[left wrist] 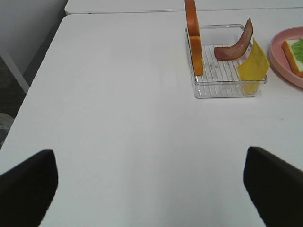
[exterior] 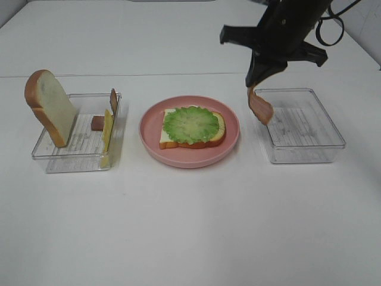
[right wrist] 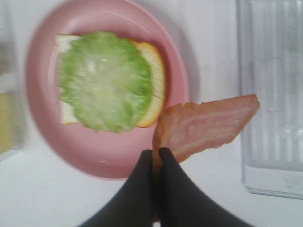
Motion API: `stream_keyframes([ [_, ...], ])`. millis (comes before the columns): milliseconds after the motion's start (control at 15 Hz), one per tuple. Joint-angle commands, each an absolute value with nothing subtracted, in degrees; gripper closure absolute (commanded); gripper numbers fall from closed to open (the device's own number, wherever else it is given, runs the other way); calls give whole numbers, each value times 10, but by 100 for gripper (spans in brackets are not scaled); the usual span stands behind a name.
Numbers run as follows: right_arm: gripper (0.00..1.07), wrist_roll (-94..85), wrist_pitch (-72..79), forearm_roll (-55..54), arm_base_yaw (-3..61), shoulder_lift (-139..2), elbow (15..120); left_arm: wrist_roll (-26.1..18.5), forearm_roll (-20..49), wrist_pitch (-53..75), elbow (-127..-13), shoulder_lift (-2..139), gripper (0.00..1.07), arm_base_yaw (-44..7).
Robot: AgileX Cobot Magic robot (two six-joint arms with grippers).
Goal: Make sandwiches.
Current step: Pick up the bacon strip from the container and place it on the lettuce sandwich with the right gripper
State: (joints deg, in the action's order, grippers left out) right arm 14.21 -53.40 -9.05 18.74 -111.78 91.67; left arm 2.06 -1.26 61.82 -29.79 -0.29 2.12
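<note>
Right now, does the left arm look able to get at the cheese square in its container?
Probably yes. The left fingers, open, face the container with nothing between; the cheese square leans at its near corner, though a meat strip sits close behind.

Bright, even light; soft shadow under plate (exterior: pixel 190 162). Right wrist view blurry: meat strip (right wrist: pixel 208 125) at gripper (right wrist: pixel 156 152) is soft.

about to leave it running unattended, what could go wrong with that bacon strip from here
1. The meat strip is pinched only at one end by the right gripper and hangs loose; it might slip or swing before reaching the lettuce.
2. Being limp, it could land folded or drape off the bread onto the pink plate.
</note>
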Motion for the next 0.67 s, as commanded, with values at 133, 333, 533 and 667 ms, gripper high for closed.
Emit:
stream_keyframes([
  [133,107,34,-494,-295,186,-1110,915,20,-16,616,-296,-11,4,19],
  [333,107,-23,-478,-401,186,-1134,915,19,-16,616,-296,-11,4,19],
  [533,107,-74,-473,-492,187,-1177,931,19,-16,616,-296,-11,4,19],
  [667,107,-76,-478,-497,187,-1198,956,19,-16,616,-296,-11,4,19],
])
